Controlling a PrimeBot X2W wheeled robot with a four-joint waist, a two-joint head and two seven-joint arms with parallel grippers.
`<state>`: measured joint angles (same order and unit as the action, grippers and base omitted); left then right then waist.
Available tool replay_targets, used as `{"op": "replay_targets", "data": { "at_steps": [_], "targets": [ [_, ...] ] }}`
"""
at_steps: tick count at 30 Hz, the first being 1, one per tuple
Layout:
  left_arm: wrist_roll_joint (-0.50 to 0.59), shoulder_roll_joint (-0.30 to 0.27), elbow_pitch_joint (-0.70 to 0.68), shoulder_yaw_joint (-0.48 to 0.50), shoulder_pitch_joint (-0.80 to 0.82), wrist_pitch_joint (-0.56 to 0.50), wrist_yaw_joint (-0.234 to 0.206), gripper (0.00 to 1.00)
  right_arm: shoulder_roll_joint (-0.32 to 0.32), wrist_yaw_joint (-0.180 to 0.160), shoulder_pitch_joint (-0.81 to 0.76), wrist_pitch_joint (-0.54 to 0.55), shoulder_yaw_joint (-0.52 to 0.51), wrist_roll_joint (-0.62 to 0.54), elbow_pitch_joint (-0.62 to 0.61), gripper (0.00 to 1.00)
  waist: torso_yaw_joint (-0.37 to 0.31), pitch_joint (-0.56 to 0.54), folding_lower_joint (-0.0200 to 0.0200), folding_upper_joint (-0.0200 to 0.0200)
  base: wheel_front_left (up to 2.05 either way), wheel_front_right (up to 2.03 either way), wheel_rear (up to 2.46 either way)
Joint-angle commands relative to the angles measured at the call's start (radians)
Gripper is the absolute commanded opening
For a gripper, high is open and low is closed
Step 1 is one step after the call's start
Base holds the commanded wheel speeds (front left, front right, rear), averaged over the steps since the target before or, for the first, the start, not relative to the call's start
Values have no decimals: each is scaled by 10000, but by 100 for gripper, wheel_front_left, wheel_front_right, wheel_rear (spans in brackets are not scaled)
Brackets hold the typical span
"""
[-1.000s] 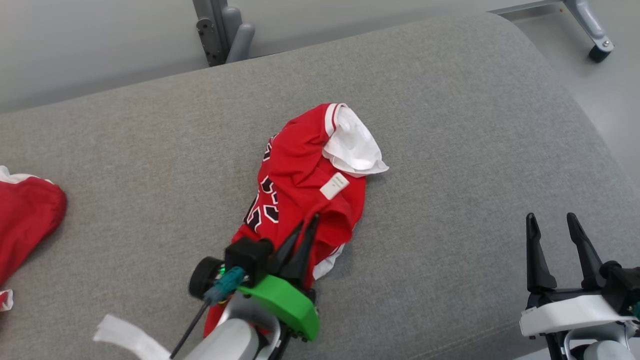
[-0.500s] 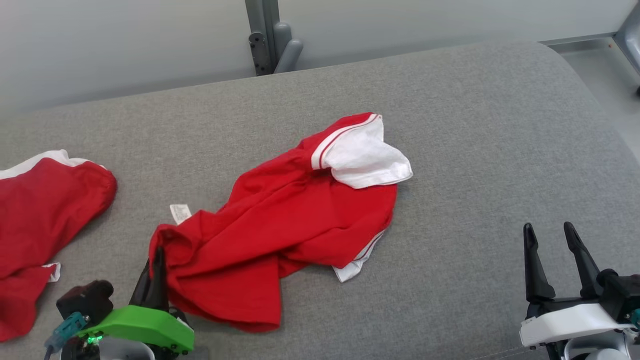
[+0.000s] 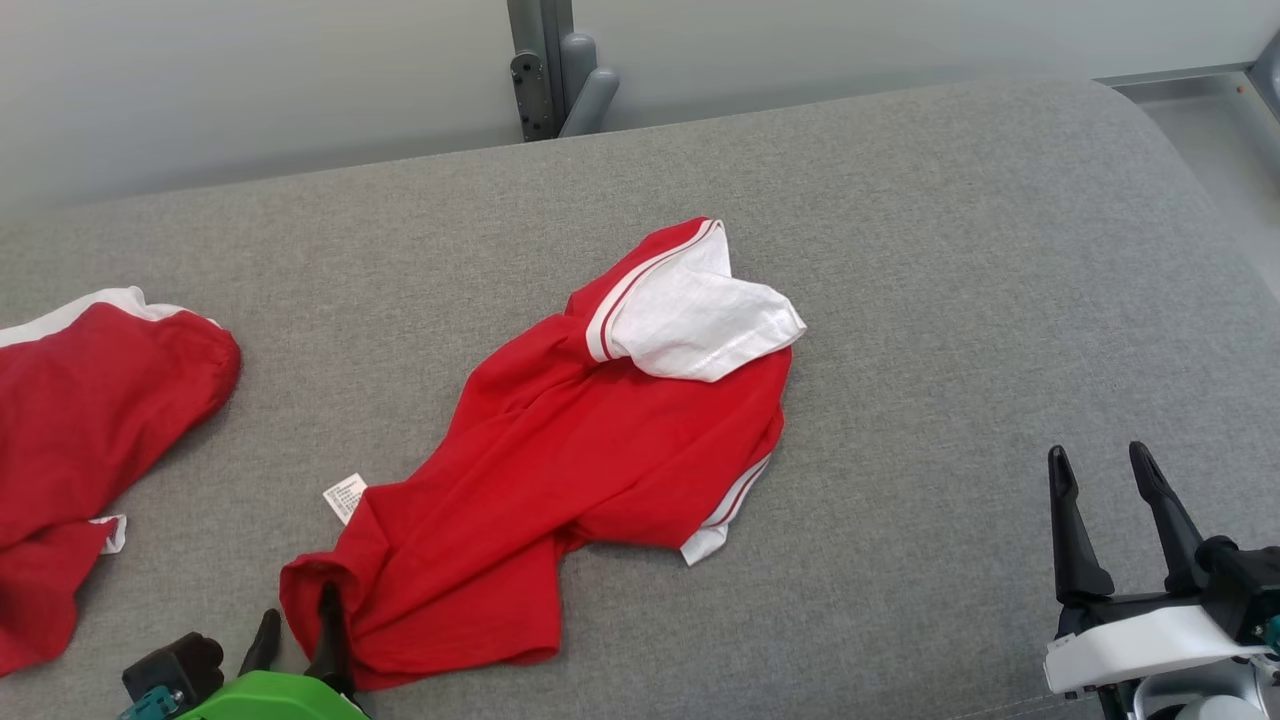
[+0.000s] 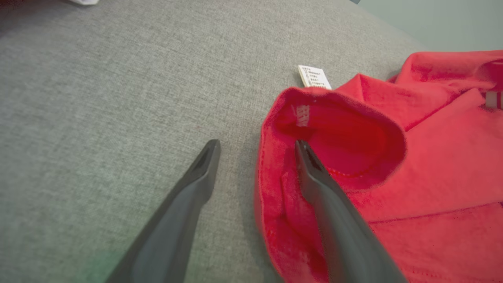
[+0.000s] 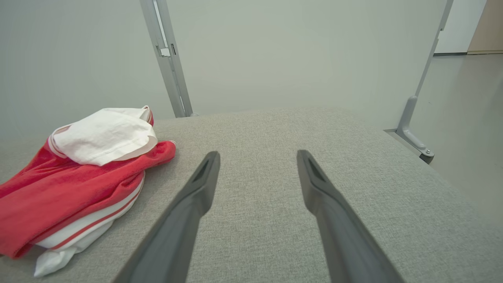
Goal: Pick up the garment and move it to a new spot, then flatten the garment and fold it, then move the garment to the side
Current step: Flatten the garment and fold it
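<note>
**Left gripper lets go; garment now spread at the near edge**

Since a second ago the garment (image 3: pixel 600 440) has been drawn out from a narrow bunch into a wider diagonal spread, and the left gripper (image 3: pixel 298 635) has gone from clamped on cloth to jaws apart. The camera has also shifted, so part of the apparent displacement is not the cloth's.

Nearest, in the left wrist view, the left gripper (image 4: pixel 256 147) stands open: one finger lies over the rolled red hem (image 4: pixel 338 129), the other over bare grey surface (image 4: pixel 98 98). Nothing is gripped. A care label (image 3: pixel 345 497) lies just beside that corner.

At lower right the right gripper (image 3: pixel 1100 460) hovers open and empty, well apart from the cloth.

Mid-surface, the garment lies creased, a white panel (image 3: pixel 690 325) turned over its far end. A second red garment (image 3: pixel 90 420) lies apart at the left. Beyond the surface (image 3: pixel 950 300) stands a metal post (image 3: pixel 545 60).

Assessment: relocation appears done. Flattening is barely begun, with wrinkles and the turned-over white panel outstanding. Folding and moving aside are not started.
</note>
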<state>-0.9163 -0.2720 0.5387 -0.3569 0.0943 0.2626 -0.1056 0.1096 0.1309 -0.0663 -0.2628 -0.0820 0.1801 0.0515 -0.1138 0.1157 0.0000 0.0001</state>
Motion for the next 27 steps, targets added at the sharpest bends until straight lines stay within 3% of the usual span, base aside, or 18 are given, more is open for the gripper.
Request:
{"op": "replay_targets", "data": {
  "at_steps": [1, 11, 12, 13, 14, 27],
  "targets": [
    [188, -35, 113, 142, 44, -7, -32, 100, 42, -3, -65, -32, -21, 14, -29, 100, -14, 8, 0, -1, 0, 0, 0],
    [572, -80, -190, 521, 288, 13, 87, 100, -25, -3, -57, -33, 10, -29, 6, 100, -9, 34, 0, -1, 0, 0, 0],
    [550, -77, -157, 534, 286, 14, 127, 71, -29, -3, -34, -32, 26, -27, 17, 100, -26, 21, 0, -1, 0, 0, 0],
    [491, -85, -122, 556, 297, 14, 179, 33, -30, -1, -8, -33, 39, -26, 25, 100, -50, 14, 0, -1, 0, 0, 0],
    [464, -126, -106, 595, 327, 16, 239, 0, -34, -3, 19, -32, 48, -26, 30, 100, -70, 7, 0, -1, 0, 0, 0],
    [31, -312, 232, 1537, 106, 18, 509, 0, -93, -3, 10, -32, -33, -19, 44, 100, -166, 29, 0, -1, 0, 0, 0]
  ]
}}
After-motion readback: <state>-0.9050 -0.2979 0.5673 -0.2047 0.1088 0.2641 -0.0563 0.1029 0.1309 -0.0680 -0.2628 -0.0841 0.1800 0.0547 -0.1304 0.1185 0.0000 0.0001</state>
